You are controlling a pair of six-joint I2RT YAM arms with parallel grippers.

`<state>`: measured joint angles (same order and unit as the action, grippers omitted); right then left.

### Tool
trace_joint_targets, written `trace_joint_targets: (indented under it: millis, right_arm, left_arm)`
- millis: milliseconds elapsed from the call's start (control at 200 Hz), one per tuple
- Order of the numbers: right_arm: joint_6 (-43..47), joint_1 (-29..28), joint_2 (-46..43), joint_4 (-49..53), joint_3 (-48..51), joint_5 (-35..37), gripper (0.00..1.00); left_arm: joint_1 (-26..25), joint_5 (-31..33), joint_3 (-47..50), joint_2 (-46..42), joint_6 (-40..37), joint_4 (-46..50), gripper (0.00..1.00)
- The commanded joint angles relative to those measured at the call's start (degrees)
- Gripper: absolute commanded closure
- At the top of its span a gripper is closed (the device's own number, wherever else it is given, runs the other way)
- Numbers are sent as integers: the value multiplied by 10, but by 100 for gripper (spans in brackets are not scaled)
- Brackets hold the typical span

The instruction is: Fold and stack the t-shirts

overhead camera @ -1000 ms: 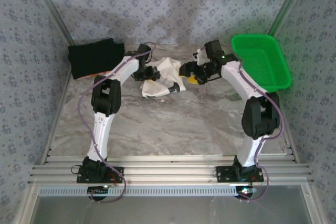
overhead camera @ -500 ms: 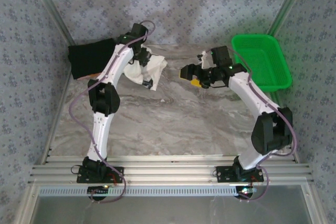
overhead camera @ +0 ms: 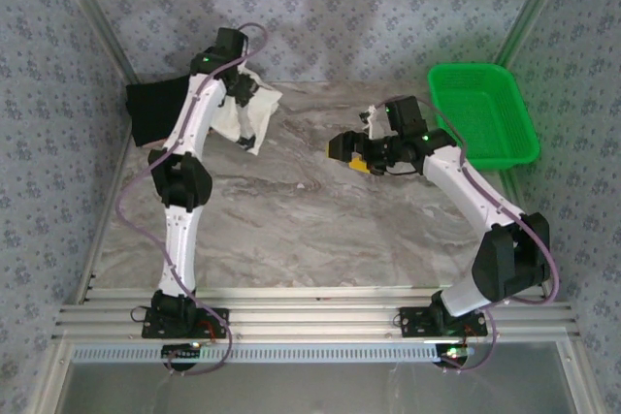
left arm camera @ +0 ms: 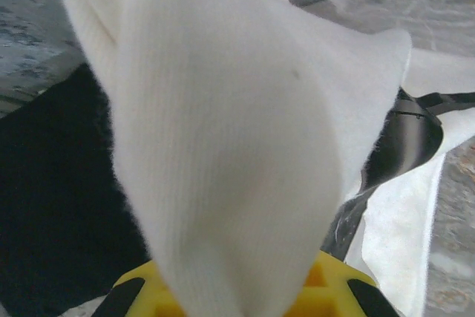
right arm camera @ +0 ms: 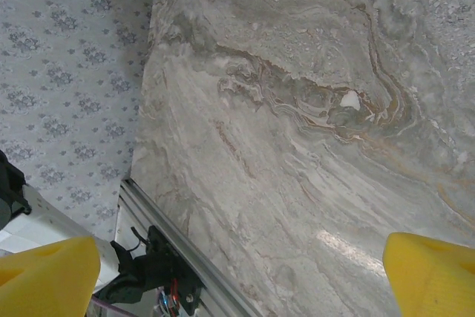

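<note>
Nearest, my right wrist camera shows the right gripper (right arm camera: 237, 280) spread wide, yellow pads (right arm camera: 44, 276) at both lower corners and bare marble table (right arm camera: 297, 146) between them, holding nothing; from overhead that gap is harder to judge. I count two arms, at least three shirts, one basket. The right arm bends inward toward frame centre. The left arm stretches to the upper left, where the left gripper (overhead camera: 241, 96) is clamped on the cream shirt (overhead camera: 257, 115), which hangs from it. My left wrist camera shows the black shirt (left arm camera: 52, 206) close behind that cloth. The green basket (overhead camera: 471, 69) sits upper right.
</note>
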<state>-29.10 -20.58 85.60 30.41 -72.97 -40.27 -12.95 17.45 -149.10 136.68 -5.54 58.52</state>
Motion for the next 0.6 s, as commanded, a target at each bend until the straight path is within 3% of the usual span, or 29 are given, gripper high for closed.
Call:
trace_joint_targets:
  millis: [0, 600]
  right_arm:
    - [0, -7, -14, 5, 10, 9, 0]
    - [-12, -25, 14, 5, 3, 19, 0]
  left_arm:
    - [28, -32, -36, -24, -13, -24, 100]
    - [110, -180, -54, -50, 40, -54, 100]
